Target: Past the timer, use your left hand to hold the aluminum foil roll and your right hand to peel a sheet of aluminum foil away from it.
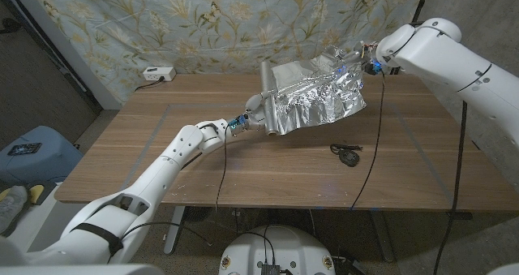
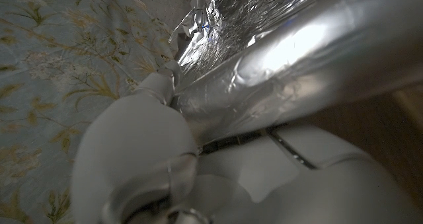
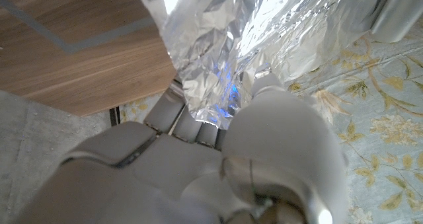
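Observation:
My left hand [image 1: 253, 117] grips the aluminum foil roll [image 1: 267, 96], which stands tilted above the middle of the table. A wide crinkled foil sheet [image 1: 318, 96] stretches from the roll to my right hand [image 1: 362, 62], which pinches its far top corner in the air at the back right. In the left wrist view the roll [image 2: 291, 59] runs across my left hand [image 2: 152, 138], whose fingers wrap it. In the right wrist view my right hand [image 3: 264, 131] clamps bunched foil [image 3: 205, 72]. A white timer [image 1: 158, 73] sits at the table's back left.
A small black object with a loop [image 1: 347, 154] lies on the wooden table [image 1: 169, 133] right of centre, below the sheet. A flowered curtain [image 1: 203, 23] hangs behind the table. A cable [image 1: 375, 137] dangles from my right arm over the table.

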